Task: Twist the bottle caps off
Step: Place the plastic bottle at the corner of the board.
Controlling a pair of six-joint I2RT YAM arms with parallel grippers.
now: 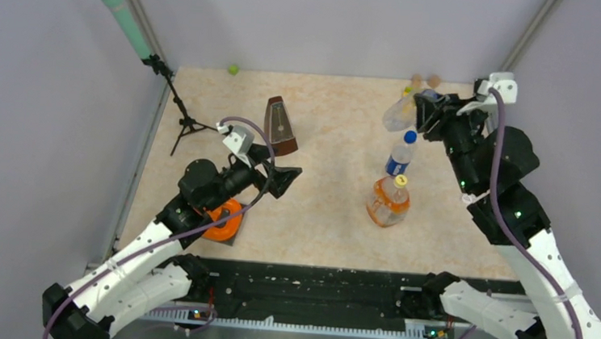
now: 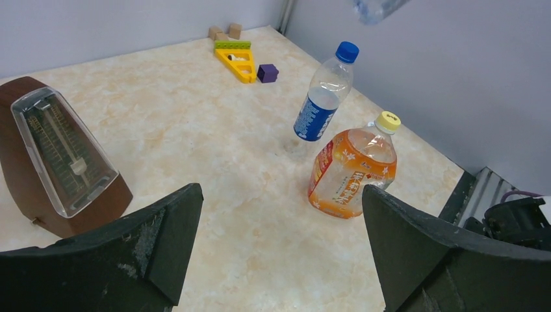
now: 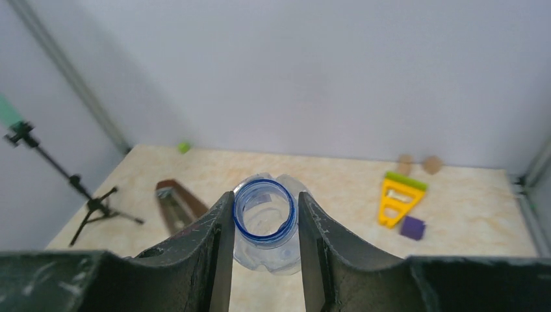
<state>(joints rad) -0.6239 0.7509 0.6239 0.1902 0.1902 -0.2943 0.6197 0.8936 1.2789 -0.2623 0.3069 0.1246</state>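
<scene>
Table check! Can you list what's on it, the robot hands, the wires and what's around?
Surface: beige marbled table.
Job's things: blue-label bottle, blue cap on; orange bottle, yellow cap on; clear bottle, cap off.
Clutter: metronome, yellow toy, purple block, green ball, orange disc.
Grippers: left gripper open, empty; right gripper shut on clear bottle's neck.
Cables: purple cable along each arm.
Surroundings: grey walls, green microphone on tripod.
</scene>
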